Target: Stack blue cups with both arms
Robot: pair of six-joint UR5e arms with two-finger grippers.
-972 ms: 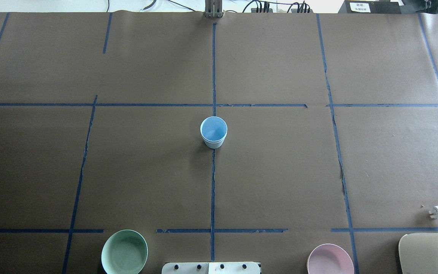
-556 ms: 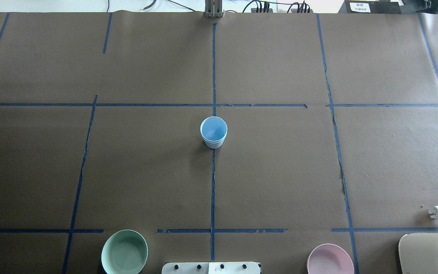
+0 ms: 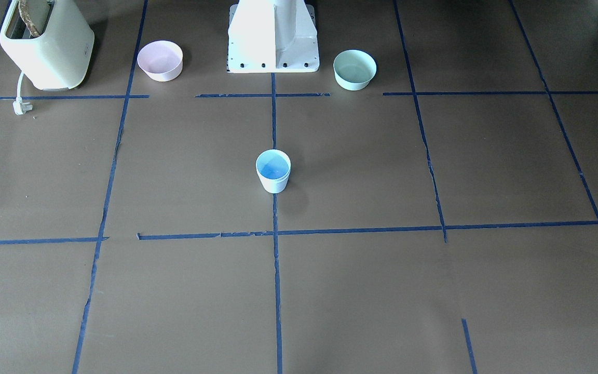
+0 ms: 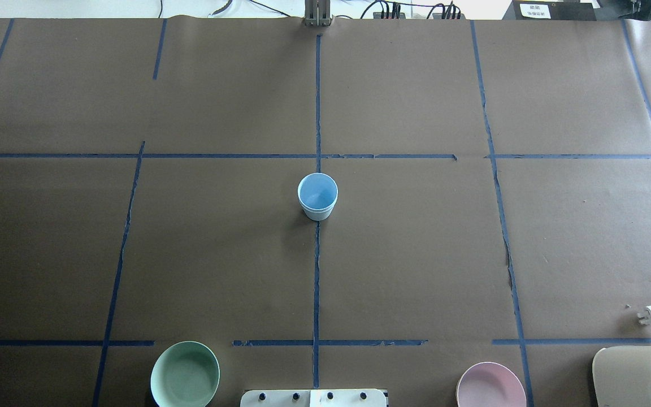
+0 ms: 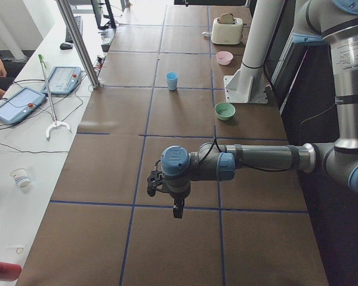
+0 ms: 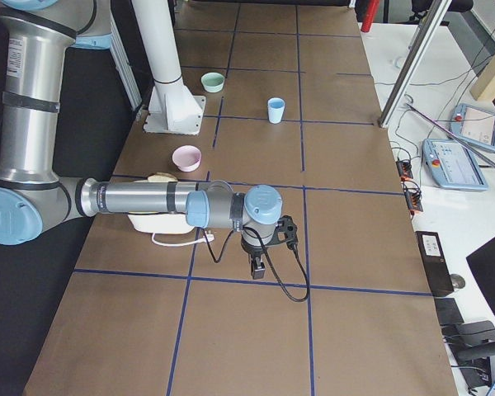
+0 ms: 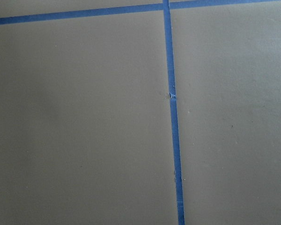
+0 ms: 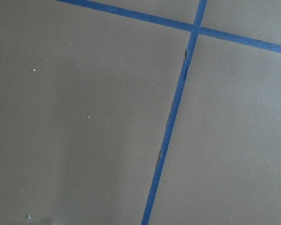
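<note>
One stack of pale-blue cups [image 4: 317,198] stands upright on the centre tape line of the table; it also shows in the front view [image 3: 273,174] and both side views [image 5: 172,80] [image 6: 275,110]. No separate blue cup shows in any view. My left gripper [image 5: 178,211] hangs over bare table far from the stack, seen only in the exterior left view; I cannot tell if it is open or shut. My right gripper [image 6: 257,271] hangs likewise at the other end, seen only in the exterior right view; I cannot tell its state. Both wrist views show only brown paper and blue tape.
A mint-green bowl [image 4: 185,374] and a pink bowl [image 4: 490,386] sit either side of the white pedestal [image 3: 273,36]. A cream toaster [image 3: 44,44] with a loose plug [image 4: 650,315] stands at the robot's right. Tablets [image 5: 18,104] lie on the side bench.
</note>
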